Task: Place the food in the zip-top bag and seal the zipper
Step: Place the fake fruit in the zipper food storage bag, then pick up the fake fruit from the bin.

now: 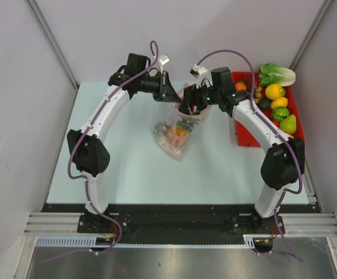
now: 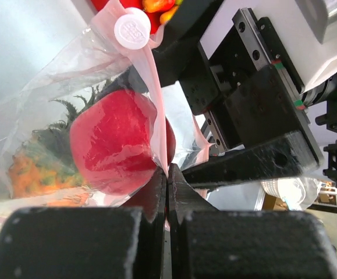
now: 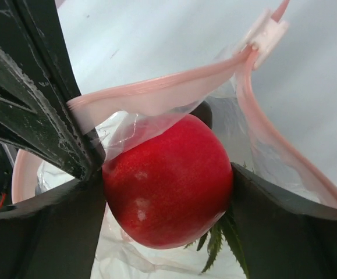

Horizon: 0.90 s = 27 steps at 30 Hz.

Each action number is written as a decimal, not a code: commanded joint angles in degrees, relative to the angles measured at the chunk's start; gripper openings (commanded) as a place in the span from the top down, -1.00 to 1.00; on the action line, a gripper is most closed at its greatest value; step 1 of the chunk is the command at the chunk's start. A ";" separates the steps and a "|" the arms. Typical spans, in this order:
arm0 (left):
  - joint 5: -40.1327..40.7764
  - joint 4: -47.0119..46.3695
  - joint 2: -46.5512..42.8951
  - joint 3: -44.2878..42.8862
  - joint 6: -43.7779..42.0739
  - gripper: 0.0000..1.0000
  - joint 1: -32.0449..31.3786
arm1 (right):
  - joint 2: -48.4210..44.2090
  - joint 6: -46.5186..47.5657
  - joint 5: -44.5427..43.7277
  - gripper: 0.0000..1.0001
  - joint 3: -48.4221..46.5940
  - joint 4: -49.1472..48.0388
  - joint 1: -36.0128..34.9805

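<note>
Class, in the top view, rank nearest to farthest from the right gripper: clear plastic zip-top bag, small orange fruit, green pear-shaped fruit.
1. Clear plastic zip-top bag, at the right gripper holding a red fruit.
2. Small orange fruit, tray's far-left corner.
3. Green pear-shaped fruit, tray's right.

red fruit (image 3: 167, 181) and right gripper (image 3: 169, 192) fill the zip-top bag (image 1: 176, 136) mouth
</note>
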<state>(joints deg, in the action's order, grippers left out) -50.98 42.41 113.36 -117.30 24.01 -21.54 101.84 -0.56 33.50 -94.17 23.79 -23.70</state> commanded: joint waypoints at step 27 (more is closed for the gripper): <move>-1.93 -2.95 -1.21 0.58 0.25 0.99 1.24 | -0.25 7.67 -12.92 -0.65 6.46 0.21 30.82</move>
<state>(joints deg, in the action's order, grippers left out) -51.70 41.12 113.36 -116.84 24.97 -20.64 96.68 3.20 28.58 -87.94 25.32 6.20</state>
